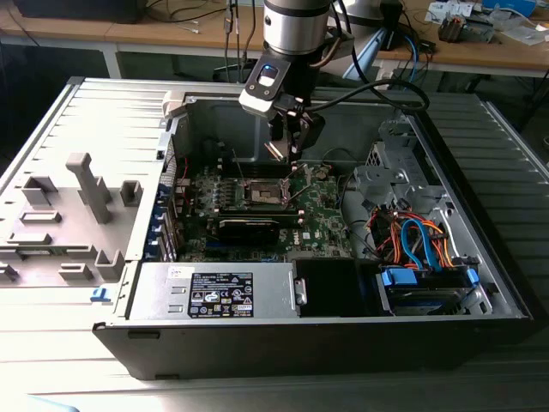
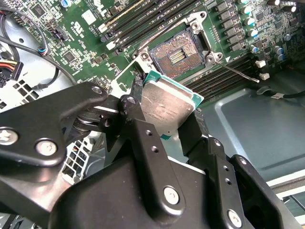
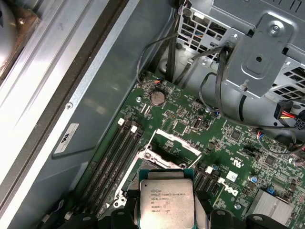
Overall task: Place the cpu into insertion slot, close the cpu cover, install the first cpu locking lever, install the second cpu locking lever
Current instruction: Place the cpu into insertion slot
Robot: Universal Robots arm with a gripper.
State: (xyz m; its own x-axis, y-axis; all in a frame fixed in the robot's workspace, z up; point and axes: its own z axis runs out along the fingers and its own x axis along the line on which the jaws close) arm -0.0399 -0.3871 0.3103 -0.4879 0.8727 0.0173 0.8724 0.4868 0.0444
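Exterior view: you are looking down from raised spot, well back, into open grey metal computer case (image 1: pixel 232 124), taking in green circuit board (image 1: pixel 322 206). Both wrist views: you are riding close above same board, facing down, sharing flat square silver-topped cpu (image 2: pixel 167 107) (image 3: pixel 166 202).

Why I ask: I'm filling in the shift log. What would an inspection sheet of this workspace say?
Surface: green circuit board inside an open computer case.
Job's things: chip held over the board; socket bare; cover looks raised.
Clutter: grey blocks on the exterior view's left.
Grippers: gripper, jaws shut on the chip.
Cables: orange and blue cables beside the board, apart from the socket.
Surroundings: desks behind the case.
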